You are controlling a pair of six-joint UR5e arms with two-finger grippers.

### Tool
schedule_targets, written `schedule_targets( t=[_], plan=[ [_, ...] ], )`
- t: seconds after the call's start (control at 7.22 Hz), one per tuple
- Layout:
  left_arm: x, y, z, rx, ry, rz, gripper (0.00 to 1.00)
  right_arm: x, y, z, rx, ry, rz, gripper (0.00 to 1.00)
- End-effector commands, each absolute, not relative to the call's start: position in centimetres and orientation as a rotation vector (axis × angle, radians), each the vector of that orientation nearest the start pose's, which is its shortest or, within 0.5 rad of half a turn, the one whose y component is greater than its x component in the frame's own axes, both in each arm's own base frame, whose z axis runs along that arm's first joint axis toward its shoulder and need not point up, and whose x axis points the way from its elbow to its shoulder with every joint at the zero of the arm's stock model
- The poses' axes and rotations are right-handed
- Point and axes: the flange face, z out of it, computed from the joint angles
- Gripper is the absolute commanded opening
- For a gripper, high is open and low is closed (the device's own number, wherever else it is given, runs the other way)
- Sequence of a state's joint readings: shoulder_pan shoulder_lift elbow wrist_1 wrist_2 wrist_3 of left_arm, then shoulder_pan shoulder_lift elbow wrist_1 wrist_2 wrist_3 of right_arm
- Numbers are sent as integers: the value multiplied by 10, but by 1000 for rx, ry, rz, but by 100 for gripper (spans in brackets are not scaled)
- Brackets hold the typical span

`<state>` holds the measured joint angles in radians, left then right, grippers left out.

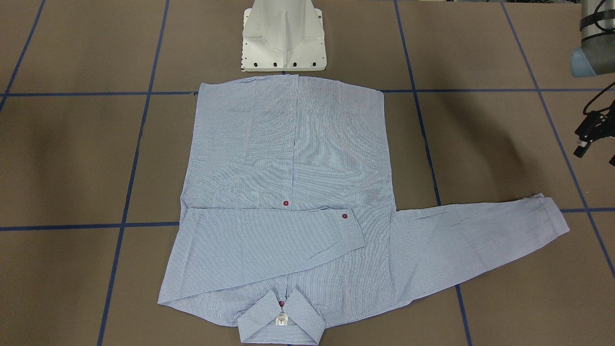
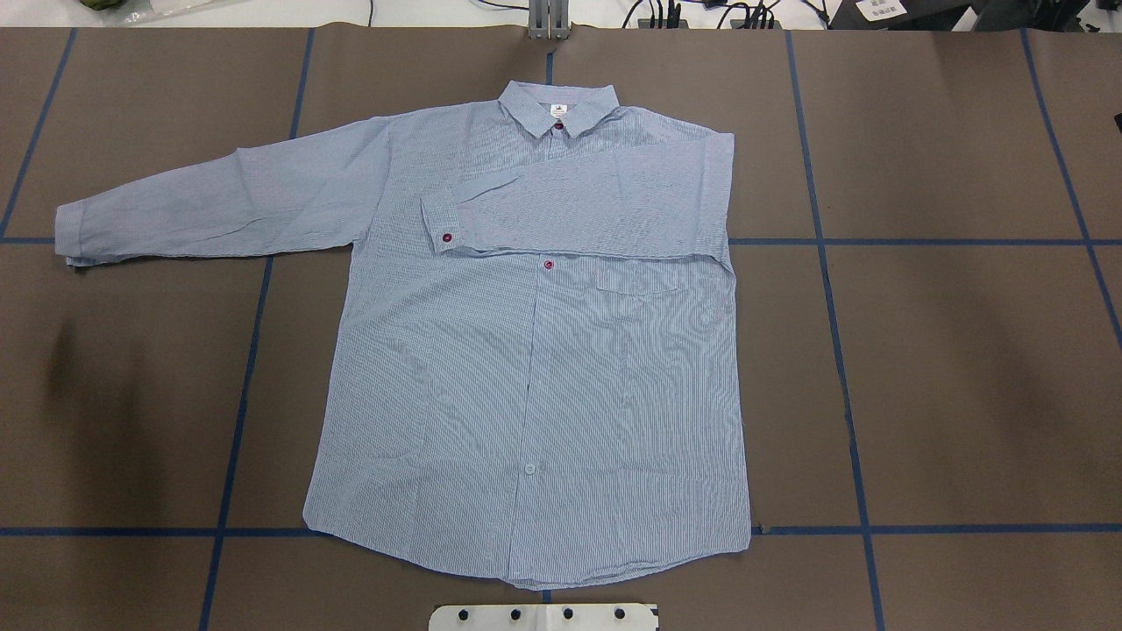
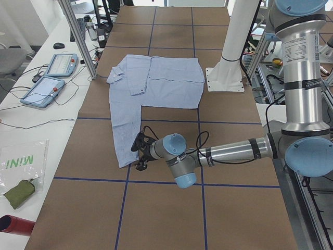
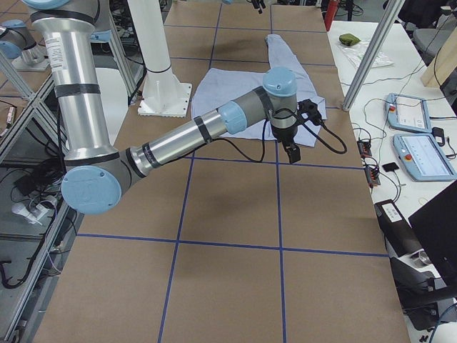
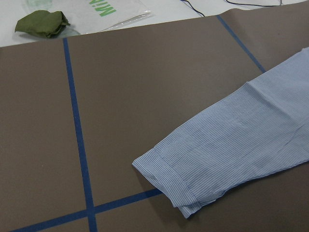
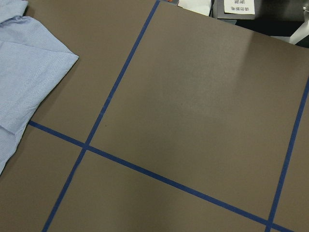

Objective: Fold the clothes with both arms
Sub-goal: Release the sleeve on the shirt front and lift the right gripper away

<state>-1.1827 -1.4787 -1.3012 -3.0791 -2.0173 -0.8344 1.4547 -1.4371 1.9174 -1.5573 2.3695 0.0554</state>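
The light blue striped shirt lies flat and front up, its collar at the far side of the table. One sleeve is folded across the chest. The other sleeve stretches out to the overhead view's left, its cuff showing in the left wrist view. My left gripper hangs just above the table beside that cuff; it is open. My right gripper hovers over bare table beyond the shirt's folded side; it is open.
A white pedestal stands at the shirt's hem. Blue tape lines cross the brown table cover. Two teach pendants and a green pouch lie on the white bench past the table's far side. An aluminium post rises near the collar.
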Motion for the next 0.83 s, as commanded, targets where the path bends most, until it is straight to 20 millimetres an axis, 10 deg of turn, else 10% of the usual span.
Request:
schedule_targets(
  t=[0.0, 0.69],
  plan=[
    [143, -476, 690, 694, 1029, -249, 98, 3, -525, 419, 401, -821, -258, 100],
    [180, -486, 710, 653, 1002, -230, 72, 4, -522, 419, 403, -819, -259, 100]
  ],
)
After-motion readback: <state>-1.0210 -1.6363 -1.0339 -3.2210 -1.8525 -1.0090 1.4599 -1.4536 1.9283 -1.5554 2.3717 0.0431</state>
